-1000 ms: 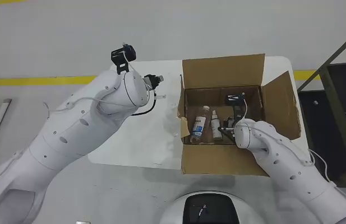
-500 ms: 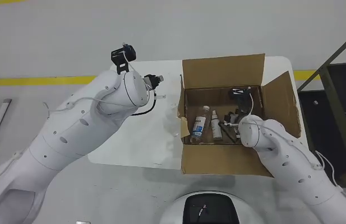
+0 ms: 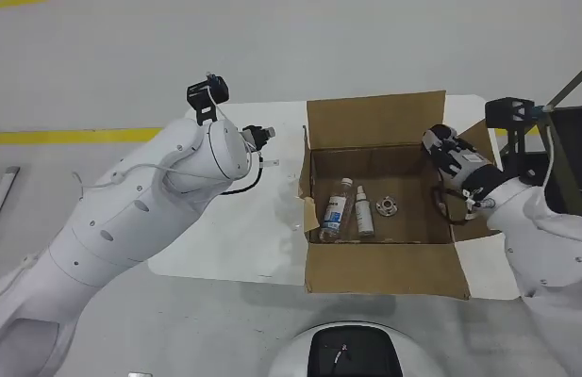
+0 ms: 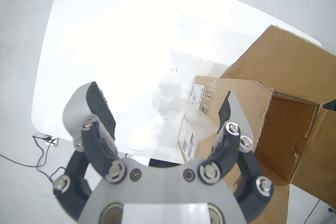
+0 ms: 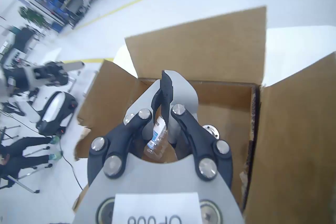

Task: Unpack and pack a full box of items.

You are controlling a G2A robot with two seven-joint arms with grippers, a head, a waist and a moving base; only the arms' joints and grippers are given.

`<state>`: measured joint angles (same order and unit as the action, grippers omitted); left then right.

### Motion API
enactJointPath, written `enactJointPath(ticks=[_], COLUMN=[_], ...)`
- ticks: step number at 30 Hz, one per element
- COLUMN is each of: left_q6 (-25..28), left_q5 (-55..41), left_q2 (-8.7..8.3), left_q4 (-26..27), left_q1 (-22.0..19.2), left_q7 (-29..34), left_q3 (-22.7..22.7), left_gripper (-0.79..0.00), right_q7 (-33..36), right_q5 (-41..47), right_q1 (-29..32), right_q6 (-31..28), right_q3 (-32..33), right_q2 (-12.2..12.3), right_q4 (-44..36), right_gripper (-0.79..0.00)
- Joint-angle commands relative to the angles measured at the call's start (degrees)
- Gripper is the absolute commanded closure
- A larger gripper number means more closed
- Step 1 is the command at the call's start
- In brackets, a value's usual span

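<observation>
1. Jaws of the left gripper [image 4: 160, 93] gape wide and empty over the white table [image 4: 118, 38], with the open brown cardboard box [image 4: 288, 64] just beside them
2. Jaws of the right gripper [image 5: 164, 83] are pressed together, gripping nothing, above the box's edge
3. Below them on the box floor lie a clear plastic bottle with a blue label [image 3: 334, 209], a small white bottle [image 3: 363, 209] and a round metal disc [image 3: 387, 204]
4. Raised cardboard flaps [image 5: 199, 46] stand around that opening

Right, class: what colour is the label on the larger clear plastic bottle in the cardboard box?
Blue and white; the bottle's label shows best in the top view.

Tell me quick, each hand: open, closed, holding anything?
Left hand: open, empty, over the white table.
Right hand: closed, nothing visible in it, by the brown cardboard box.
</observation>
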<state>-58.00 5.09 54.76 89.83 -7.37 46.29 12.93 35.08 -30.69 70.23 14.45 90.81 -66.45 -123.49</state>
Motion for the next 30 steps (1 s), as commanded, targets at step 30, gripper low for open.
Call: enactJointPath(ticks=[30], left_q6=[0.00], left_q5=[0.00], left_q2=[0.00], left_q4=[0.00], left_q1=[0.00], left_q7=[0.00], left_q3=[0.00], left_gripper=[-0.785], right_q7=[15.67], right_q5=[43.23], right_q1=[10.29], right_q6=[-16.36], right_q3=[15.67], right_q2=[-0.16], right_q4=[23.47], right_gripper=[0.000])
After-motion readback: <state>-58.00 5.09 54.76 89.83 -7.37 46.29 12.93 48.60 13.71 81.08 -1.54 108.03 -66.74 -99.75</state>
